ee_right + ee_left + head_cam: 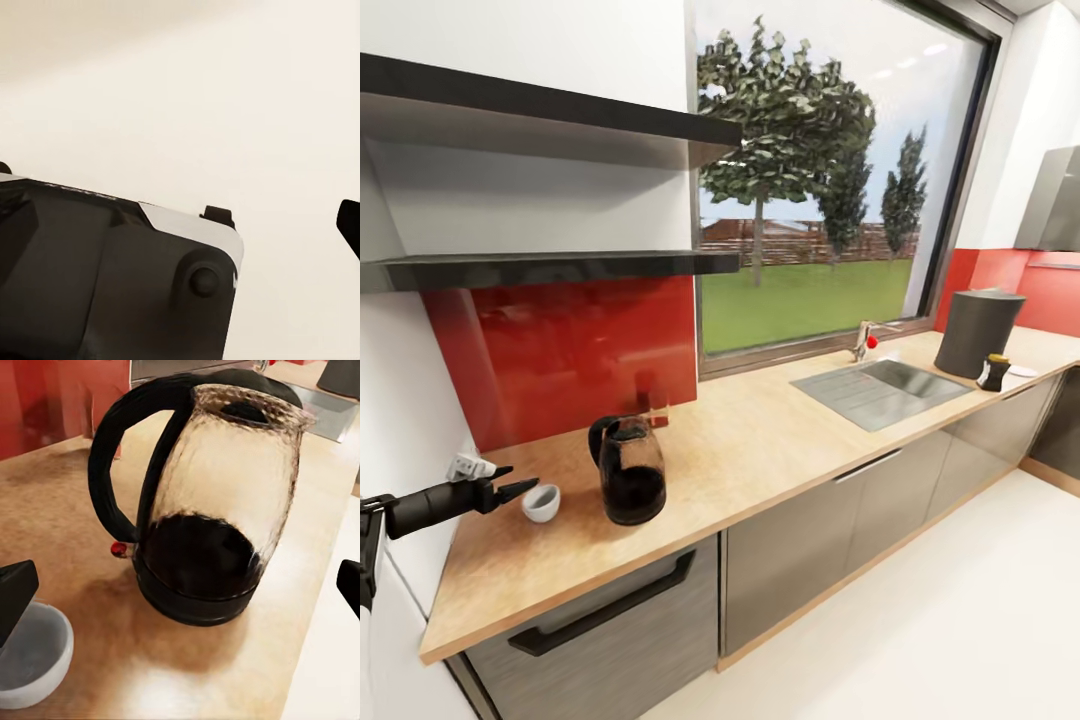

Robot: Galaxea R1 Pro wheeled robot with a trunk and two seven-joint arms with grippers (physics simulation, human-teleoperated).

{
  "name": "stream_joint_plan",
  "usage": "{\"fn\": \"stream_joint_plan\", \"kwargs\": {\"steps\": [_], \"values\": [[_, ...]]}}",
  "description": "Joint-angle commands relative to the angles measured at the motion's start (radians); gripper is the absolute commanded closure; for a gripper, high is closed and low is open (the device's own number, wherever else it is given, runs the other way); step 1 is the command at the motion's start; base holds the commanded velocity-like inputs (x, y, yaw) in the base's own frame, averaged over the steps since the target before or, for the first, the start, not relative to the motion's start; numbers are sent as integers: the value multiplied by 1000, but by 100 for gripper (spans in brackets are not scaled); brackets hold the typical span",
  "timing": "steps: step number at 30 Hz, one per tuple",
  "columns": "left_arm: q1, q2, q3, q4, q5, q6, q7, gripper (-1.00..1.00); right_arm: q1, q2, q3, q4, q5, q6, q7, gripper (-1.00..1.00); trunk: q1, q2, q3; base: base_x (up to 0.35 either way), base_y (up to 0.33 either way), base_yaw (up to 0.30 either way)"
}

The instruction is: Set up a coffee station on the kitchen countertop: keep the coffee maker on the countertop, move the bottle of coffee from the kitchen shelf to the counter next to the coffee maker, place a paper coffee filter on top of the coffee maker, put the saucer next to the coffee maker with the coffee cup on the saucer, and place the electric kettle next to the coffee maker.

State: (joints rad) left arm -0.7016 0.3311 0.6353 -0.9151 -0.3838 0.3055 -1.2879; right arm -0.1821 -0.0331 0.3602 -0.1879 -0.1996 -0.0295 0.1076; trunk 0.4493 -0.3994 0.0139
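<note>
Left gripper [520, 482], lower left of frame, jaws wide & empty, beside coffee cup [541, 502]. Electric kettle [628, 470] just right on kitchen countertop [780, 430]; coffee maker [977, 332] far right. Risk, imo: fingertip nudges cup, tipping it. Right gripper: can't tell.

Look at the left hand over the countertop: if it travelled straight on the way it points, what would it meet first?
Probably the electric kettle, dead ahead of the open left hand. The coffee cup sits just below the line, so depth leaves some doubt.
</note>
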Motion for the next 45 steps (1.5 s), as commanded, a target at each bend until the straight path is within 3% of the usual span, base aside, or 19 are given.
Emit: {"fn": "stream_joint_plan", "kwargs": {"steps": [1, 11, 16, 23, 32, 40, 45], "values": [[-1, -1, 3, -1, -6, 10, -7, -100, 0, -1, 6, 1, -10, -3, 3, -100, 1, -1, 0, 252, 1, 0], [-1, -2, 4, -1, -7, 10, -5, -100, 0, -9, 5, 49, -10, -3, 2, -100, 1, -1, 0, 192, 0, 0], [-1, -3, 5, 3, -5, 10, 34, -100, 0, -14, 6, 69, -9, -4, 1, -100, 1, -1, 0, 75, -5, 0], [-1, -4, 7, 10, -8, 7, 43, -100, 0, -13, 7, 70, -9, -4, 1, -100, 1, -1, 0, 95, -14, 0], [1, -8, 6, 40, -10, -33, 100, -100, 0, -13, 8, 71, -9, -3, 1, -100, 1, -1, 0, 146, 0, 0], [2, -10, 6, 64, -10, -36, 102, -100, 0, -13, 8, 71, -9, -3, 1, -100, 1, -1, 0, 77, 0, 0], [2, -10, 7, 88, -10, -80, 109, -100, 0, -13, 8, 71, -9, -3, 1, -100, 1, -1, 0, 235, 0, 0]]}}
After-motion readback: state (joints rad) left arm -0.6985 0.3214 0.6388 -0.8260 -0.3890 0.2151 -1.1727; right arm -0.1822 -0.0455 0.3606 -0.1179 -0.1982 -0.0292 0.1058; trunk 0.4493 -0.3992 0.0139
